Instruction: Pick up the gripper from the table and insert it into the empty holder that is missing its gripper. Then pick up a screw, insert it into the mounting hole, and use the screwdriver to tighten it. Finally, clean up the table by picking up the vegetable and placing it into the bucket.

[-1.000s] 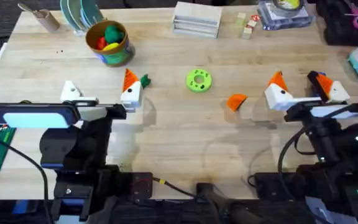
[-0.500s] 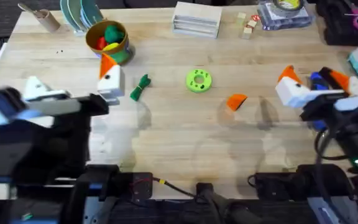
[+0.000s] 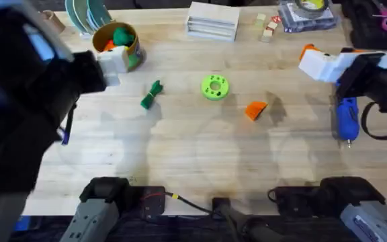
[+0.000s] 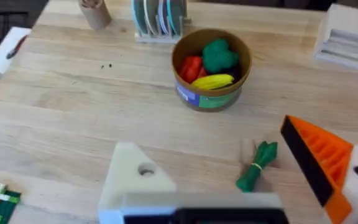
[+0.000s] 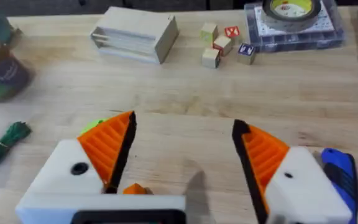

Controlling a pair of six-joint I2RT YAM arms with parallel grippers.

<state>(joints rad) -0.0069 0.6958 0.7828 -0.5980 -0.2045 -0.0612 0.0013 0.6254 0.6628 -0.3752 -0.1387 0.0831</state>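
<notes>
The loose orange gripper [image 3: 255,109] lies on the table right of centre; its edge peeks out as the orange wedge [image 5: 134,188] below my right fingers. My left gripper [image 4: 216,149] is open and holds nothing. One of its fingers is the plain white holder [image 4: 135,180]; the other carries an orange tip. It hovers near the bucket [image 4: 211,68], with the green vegetable [image 4: 257,165] lying in front of the bucket and to its right. My right gripper [image 5: 184,124] is open and high at the far right. The blue screwdriver [image 3: 346,119] lies below it.
A lime-green disc [image 3: 214,87] sits mid-table. Teal plates [image 4: 160,15] stand behind the bucket. A stack of wooden slabs [image 5: 135,34], small cubes [image 5: 222,43] and a tape box [image 5: 297,18] line the far edge. My left arm [image 3: 19,114] looms large and dark.
Both arms have risen and swung outward and away: the left toward the bucket, the right toward the far right. The screwdriver now lies uncovered.
</notes>
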